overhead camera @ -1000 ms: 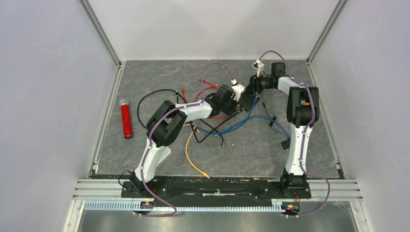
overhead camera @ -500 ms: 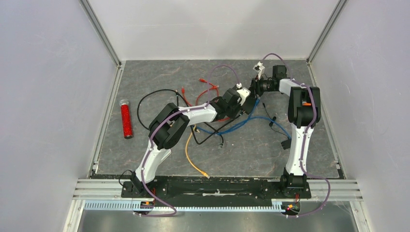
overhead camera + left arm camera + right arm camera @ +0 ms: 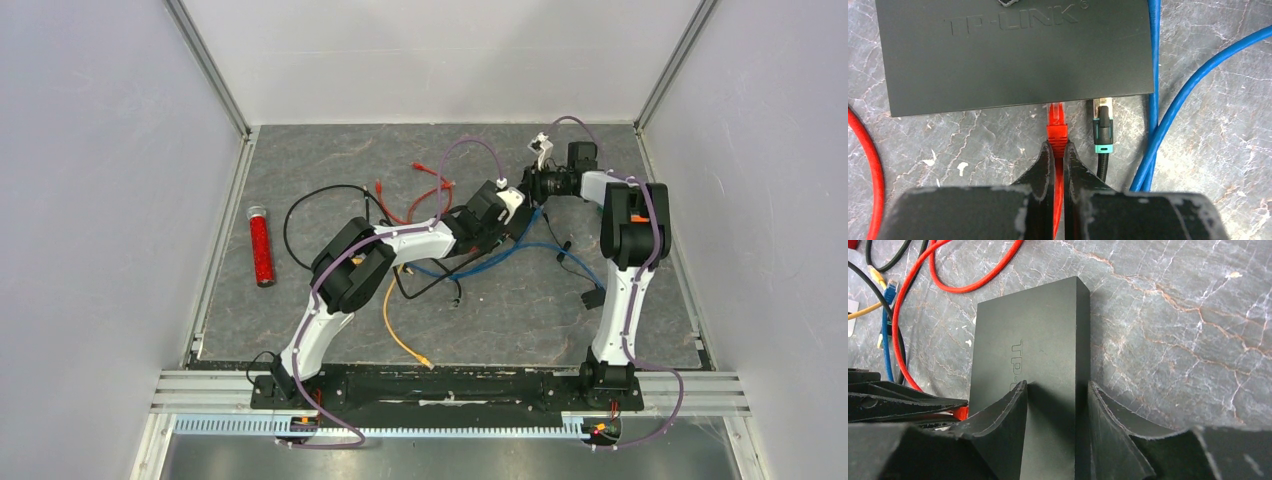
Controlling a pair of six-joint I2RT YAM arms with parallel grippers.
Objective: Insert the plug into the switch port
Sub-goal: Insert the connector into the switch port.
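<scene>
Plug (image 3: 1056, 125) at the edge of the switch (image 3: 1013, 50), pinched by the left gripper (image 3: 1058, 148).

In the left wrist view the left gripper's jaws are clamped together on the rear of the red plug at frame centre. The plug's tip meets the lower edge of the switch, which fills the upper frame; how deep it sits in the port cannot be told. Just right of it a black lead (image 3: 1103, 132) meets the same edge, and a blue cable (image 3: 1168, 115) runs down the right side. In the right wrist view the right gripper (image 3: 1055, 395) has its fingers (image 3: 1015, 407) apart, astride the switch's near end at lower centre. Whether they press on it cannot be told.
</scene>
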